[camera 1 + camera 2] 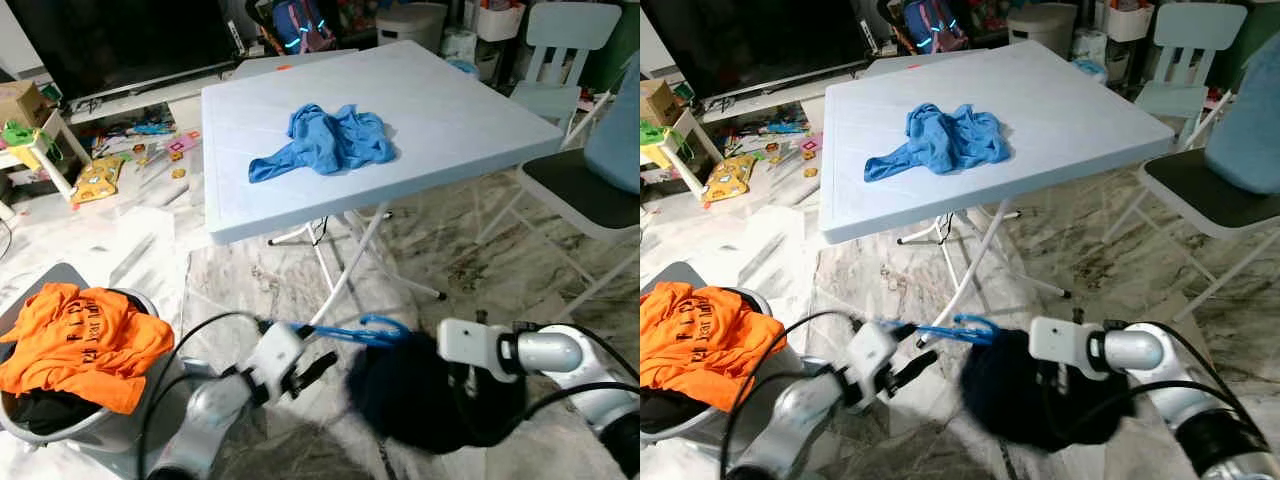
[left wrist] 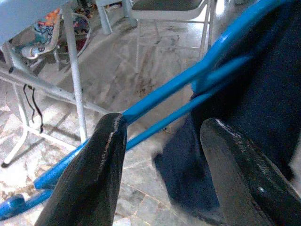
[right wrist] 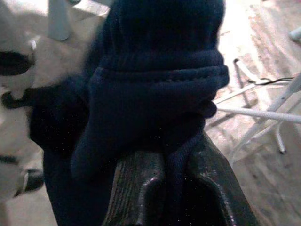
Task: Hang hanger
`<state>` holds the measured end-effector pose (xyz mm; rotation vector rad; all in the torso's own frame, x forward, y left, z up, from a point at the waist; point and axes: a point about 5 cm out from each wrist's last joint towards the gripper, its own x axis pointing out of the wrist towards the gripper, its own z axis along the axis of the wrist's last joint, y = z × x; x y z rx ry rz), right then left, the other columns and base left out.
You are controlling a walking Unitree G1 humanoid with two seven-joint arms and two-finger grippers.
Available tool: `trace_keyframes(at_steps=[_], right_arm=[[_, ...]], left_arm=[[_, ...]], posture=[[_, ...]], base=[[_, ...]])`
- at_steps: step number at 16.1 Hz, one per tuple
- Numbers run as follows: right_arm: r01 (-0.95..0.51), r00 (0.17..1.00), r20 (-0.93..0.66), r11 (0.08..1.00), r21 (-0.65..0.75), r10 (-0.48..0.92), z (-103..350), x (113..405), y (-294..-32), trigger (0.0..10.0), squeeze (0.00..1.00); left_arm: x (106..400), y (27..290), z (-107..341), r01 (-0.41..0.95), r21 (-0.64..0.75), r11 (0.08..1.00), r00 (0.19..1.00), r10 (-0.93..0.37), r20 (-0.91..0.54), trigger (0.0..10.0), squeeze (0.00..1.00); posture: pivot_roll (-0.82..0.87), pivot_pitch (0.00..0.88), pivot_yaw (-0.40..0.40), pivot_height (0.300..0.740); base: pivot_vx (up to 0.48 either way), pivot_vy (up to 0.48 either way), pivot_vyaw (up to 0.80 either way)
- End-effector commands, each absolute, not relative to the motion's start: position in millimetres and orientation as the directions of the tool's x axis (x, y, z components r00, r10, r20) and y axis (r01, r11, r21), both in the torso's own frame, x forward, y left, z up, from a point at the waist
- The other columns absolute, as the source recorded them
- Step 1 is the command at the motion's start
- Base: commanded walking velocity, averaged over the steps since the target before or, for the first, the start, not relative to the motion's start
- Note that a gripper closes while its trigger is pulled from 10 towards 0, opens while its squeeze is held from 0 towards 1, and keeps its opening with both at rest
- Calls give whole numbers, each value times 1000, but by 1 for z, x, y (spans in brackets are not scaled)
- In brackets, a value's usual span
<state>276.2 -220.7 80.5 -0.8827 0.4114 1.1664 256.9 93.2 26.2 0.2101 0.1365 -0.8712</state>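
I'm mid-way through dressing the blue hanger (image 1: pixel 355 331), which sits low in front of the white folding table (image 1: pixel 400 110). My left gripper (image 1: pixel 305 372) has its fingers spread around the hanger's bars, not visibly clamping. My right gripper (image 3: pixel 174 188) is pinched on the dark navy garment (image 1: pixel 430 395), bunched at the hanger's hook end. Next I judge the fabric must be drawn over the shoulders. The right wrist view shows that pinch; the head views hide it.
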Motion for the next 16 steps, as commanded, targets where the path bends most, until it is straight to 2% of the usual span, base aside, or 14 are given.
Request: trace_keyframes(at_steps=[1,6,7,10,12,16], right_arm=[[-924,322,-690,55,-379,649,86,275,-216,10000,0],[-932,289,-718,14,-362,633,88,277,-223,10000,0],[-922,312,-723,14,-386,616,87,280,-224,10000,0],[-824,526,-628,161,-543,573,90,306,-213,10000,0],[-820,533,-619,172,-546,577,88,307,-210,10000,0],[-854,484,-698,110,-509,528,75,301,-218,10000,0]], left_arm=[[259,93,26,775,157,612,632,-745,-215,10000,1000],[266,88,24,823,163,544,568,-777,-270,10000,1000],[268,87,23,828,158,538,560,-780,-281,10000,1000],[270,83,17,830,114,547,551,-768,-325,10000,1000],[271,81,17,825,105,555,557,-768,-315,10000,1000],[270,78,18,852,121,510,520,-795,-311,10000,1000]], posture=[[-117,0,119,740],[-124,0,125,740],[-124,0,125,740],[-125,0,125,740],[-124,0,123,740],[-125,0,121,740]], base=[[0,0,0],[0,0,0],[0,0,0],[0,0,0],[0,0,0],[0,0,0]])
